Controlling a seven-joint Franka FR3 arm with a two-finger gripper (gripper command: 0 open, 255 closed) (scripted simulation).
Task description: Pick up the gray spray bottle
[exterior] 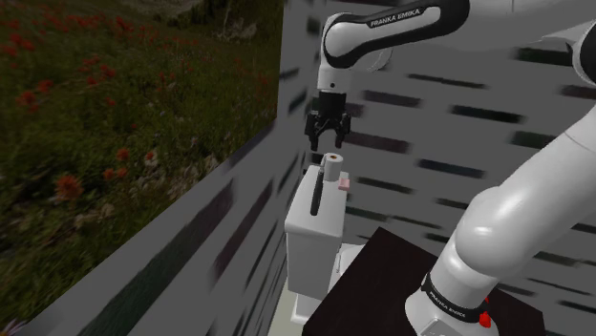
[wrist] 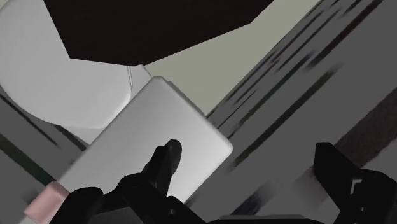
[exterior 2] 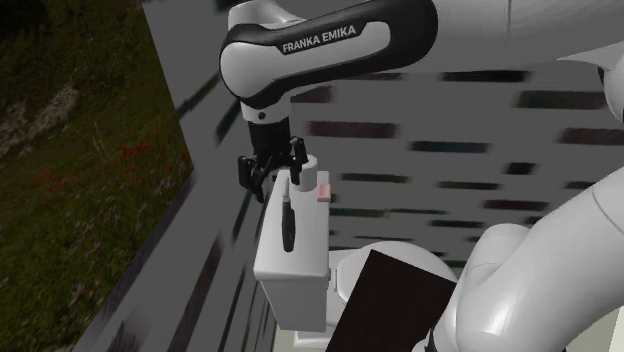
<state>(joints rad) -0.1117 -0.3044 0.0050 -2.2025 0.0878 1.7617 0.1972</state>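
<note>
One corner of the dark stand (exterior: 382, 277) sits nearest in the shoulder view, with the white arm (exterior: 516, 210) rising from it and bending over toward that view's left. Just past the stand is a white toilet tank (exterior: 310, 253), and its rounded white bowl (wrist: 70, 76) lies beside the pale floor (wrist: 242, 57). The spray bottle (exterior: 314, 198), a very dark gray, lies flat along the tank's lid with its length running front to back. At the lid's far end, near the bottle's far tip, a short white cylinder (exterior: 331, 167) stands upright with a small pink block (exterior: 343, 179) just beside it. The gripper (exterior: 326, 143) hangs over that far end, close above the cylinder and clear of the bottle. Its fingers (wrist: 164, 162) are spread apart with nothing clasped, and between them are the lid's corner and the wall. Behind everything runs a gray wall (exterior: 430, 124) streaked with dark dashes. At the shoulder view's left is a surface showing a meadow (exterior: 95, 115) with red flowers.
</note>
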